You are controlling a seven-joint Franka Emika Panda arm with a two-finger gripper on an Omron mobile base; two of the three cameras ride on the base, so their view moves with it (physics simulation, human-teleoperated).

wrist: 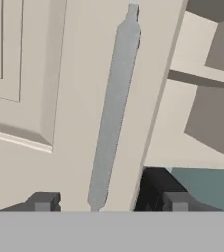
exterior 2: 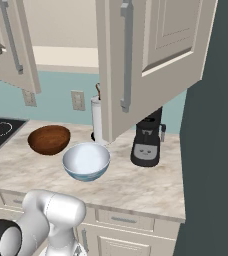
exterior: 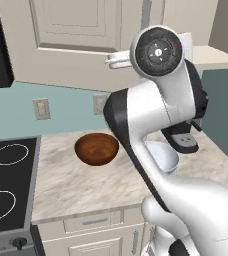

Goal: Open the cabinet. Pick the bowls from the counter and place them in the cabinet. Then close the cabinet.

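Both doors of the cabinet (exterior 2: 151, 55) stand swung open, showing its pale inner shelf (exterior 2: 66, 57). In the hand view my gripper (wrist: 109, 202) is open, its fingertips (wrist: 42, 202) wide apart on either side of the lower end of the left door's silver bar handle (wrist: 111, 113), without pinching it. The dark brown bowl (exterior: 96, 148) (exterior 2: 49, 139) sits on the counter (exterior: 86, 185) (exterior 2: 136, 185) near the stove. The white bowl with a blue outside (exterior 2: 86, 161) sits to its right, partly hidden behind my arm in the left base view (exterior: 165, 156).
A black coffee machine (exterior 2: 147, 142) (exterior: 183, 141) stands at the back right of the counter, under the right door. A white canister (exterior 2: 97, 120) stands by the wall. The black stovetop (exterior: 6, 175) lies left of the counter. Drawer fronts (exterior 2: 126, 220) run below.
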